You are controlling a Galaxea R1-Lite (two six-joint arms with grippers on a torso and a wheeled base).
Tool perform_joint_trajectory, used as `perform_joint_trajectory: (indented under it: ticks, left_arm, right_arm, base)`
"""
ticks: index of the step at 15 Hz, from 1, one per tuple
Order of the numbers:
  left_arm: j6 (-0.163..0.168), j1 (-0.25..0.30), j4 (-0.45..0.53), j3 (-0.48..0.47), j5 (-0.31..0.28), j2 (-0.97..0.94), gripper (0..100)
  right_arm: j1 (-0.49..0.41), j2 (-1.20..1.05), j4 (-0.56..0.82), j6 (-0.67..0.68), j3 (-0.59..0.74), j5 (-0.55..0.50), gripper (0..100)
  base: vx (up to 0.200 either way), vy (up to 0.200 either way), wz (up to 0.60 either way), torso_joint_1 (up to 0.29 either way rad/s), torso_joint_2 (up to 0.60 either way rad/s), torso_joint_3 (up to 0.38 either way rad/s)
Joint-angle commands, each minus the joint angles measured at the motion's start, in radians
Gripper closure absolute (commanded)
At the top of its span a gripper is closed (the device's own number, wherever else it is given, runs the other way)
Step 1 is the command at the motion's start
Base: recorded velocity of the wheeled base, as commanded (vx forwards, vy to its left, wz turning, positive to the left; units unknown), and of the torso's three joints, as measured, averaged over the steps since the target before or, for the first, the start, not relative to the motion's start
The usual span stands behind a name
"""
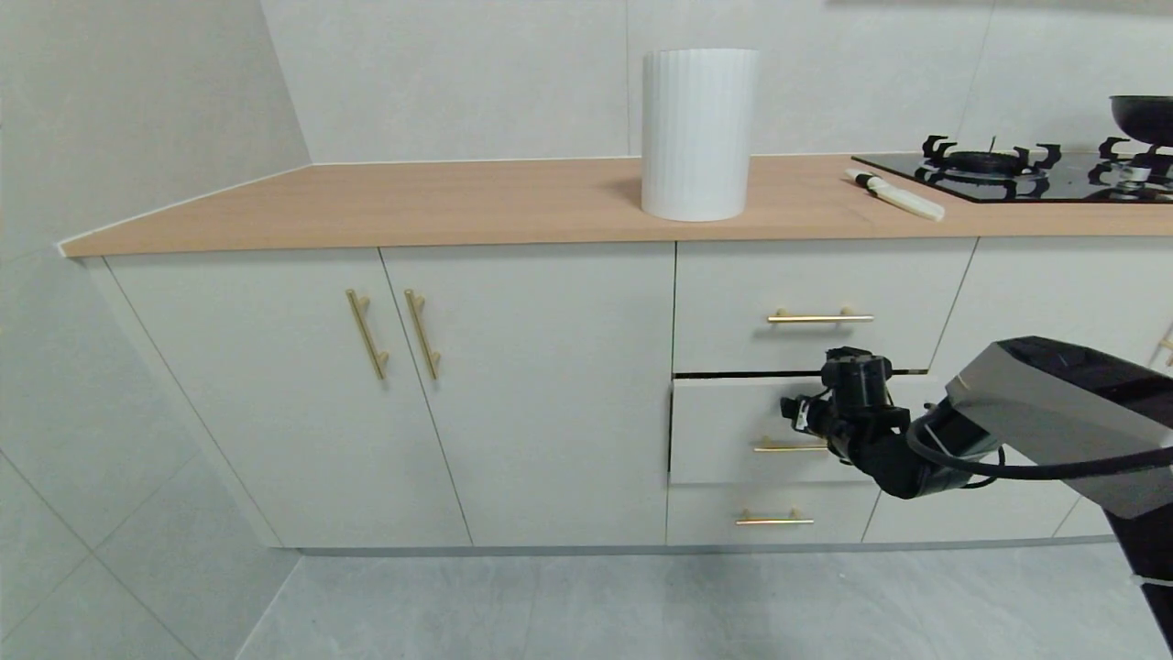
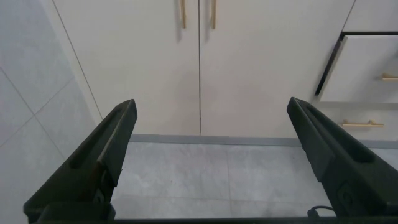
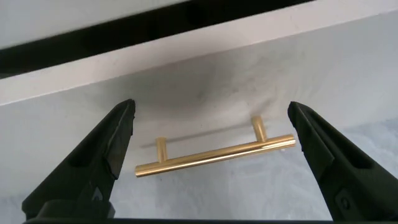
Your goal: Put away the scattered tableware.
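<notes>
Two wide-spread fingers [image 3: 112, 146] on the right gripper [image 3: 211, 124], clamping nothing, poised just in front of the middle drawer [image 1: 724, 431] and bracketing its brass handle [image 3: 214, 157] with air on both sides, no contact. Stands slightly proud of the drawers above and below, with a dark gap along its top edge and down its left side. Plenty of bare drawer face around the handle; above it, the drawer's lip and the black slot. Likewise open and empty on the left gripper [image 2: 211, 118], aimed at the foot of the double cabinet doors [image 2: 199, 68] and the grey floor tiles [image 2: 205, 177], with wide clear floor along the plinth. Up top, a wooden countertop [image 1: 458, 202] running from the left wall to the black hob [image 1: 1026, 174], its front edge straight over the cabinet fronts. Near the hob's front left corner, touching neither it nor the counter edge, the utensil [image 1: 893, 194]: long, slim, cream-coloured with a dark band toward its far end, lying flat and diagonal on the wood. Well apart to its left, a tall ribbed white cylinder [image 1: 698, 133], upright. At the far right, a dark pan [image 1: 1141, 115] on a burner.
</notes>
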Motion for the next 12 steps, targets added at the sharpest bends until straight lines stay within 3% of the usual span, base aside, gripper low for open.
perform_joint_trajectory:
  ticks: [1,12]
  left_arm:
    - [0.000,0.000,0.000,0.000,0.001,0.002,0]
    - [0.000,0.000,0.000,0.000,0.001,0.002,0]
  right_arm:
    - [-0.010,0.028,-0.002,0.000,-0.020,0.000,0]
    - [-0.028,0.097,-0.002,0.046,-0.129,-0.070,0]
  base:
    - [0.000,0.000,0.00,0.000,0.00,0.000]
    - [0.000,0.000,0.00,0.000,0.00,0.000]
